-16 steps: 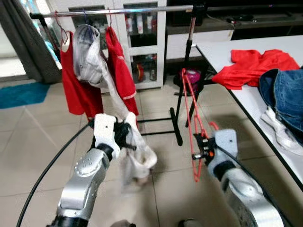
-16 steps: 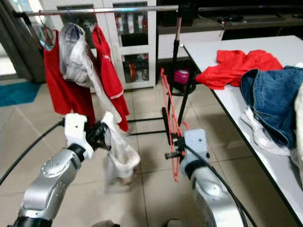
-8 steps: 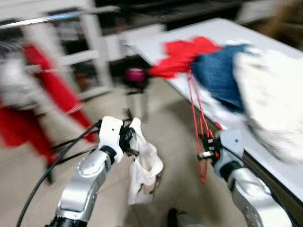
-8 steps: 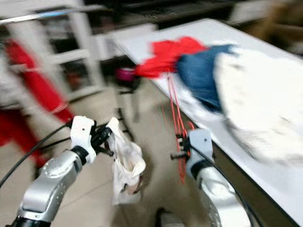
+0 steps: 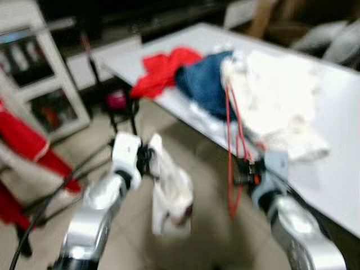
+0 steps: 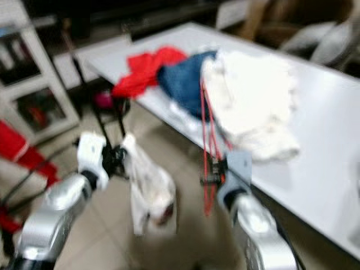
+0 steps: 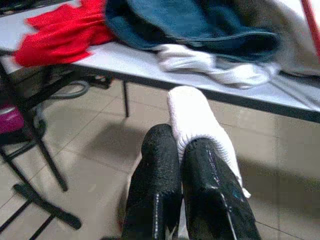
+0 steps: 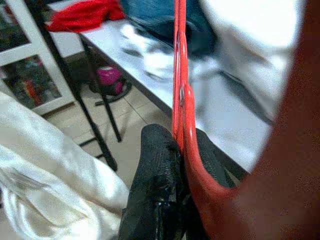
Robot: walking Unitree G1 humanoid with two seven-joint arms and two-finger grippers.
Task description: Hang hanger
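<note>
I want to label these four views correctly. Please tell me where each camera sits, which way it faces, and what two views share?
Left eye view: on the head, facing forward and down at the table; both silver arms show.
Right eye view: the same scene, slightly shifted.
Left wrist view: along the left gripper, shut on white cloth.
Right wrist view: along the right gripper, shut on red hanger.
Shared: both wrist views show the red garment on the table.

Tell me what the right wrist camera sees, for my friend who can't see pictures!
The right tool is shut on a red hanger that stands up between its black fingers. Behind it is a white table piled with clothes, and white cloth hangs nearby over the tiled floor.
</note>
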